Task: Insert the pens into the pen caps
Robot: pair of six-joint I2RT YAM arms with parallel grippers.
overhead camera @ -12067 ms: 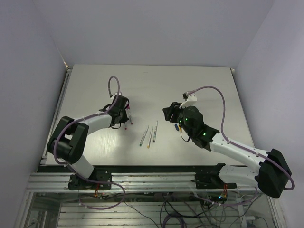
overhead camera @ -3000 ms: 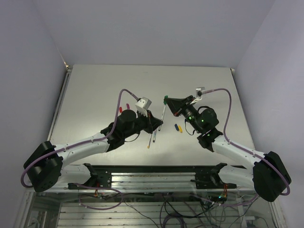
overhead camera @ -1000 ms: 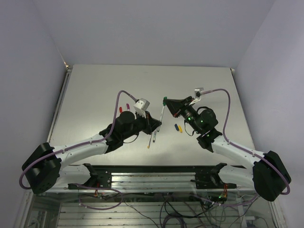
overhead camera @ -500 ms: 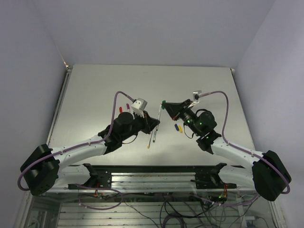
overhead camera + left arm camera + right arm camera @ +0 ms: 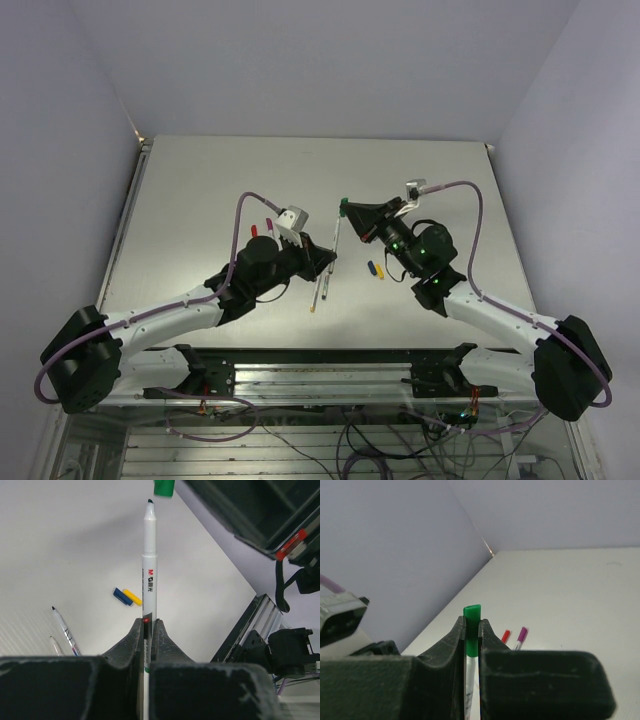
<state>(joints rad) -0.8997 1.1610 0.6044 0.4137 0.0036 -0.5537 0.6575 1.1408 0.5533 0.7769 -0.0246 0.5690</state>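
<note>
The left gripper (image 5: 147,625) is clamped tight on an upright pen (image 5: 149,570), tip pointing up; two more pens (image 5: 321,285) lie on the table (image 5: 200,180) nearby; the green cap (image 5: 163,487), pinched in the closed right gripper (image 5: 471,627), hangs just above that tip, not on it; a blue cap (image 5: 119,595) and yellow cap (image 5: 133,597) lie side by side further right

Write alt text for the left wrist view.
Left gripper shut on an upright pen, its tip just below a green cap at the top edge, not yet inside. On the table beyond lie a blue cap and a yellow cap side by side, and two more pens.
</note>
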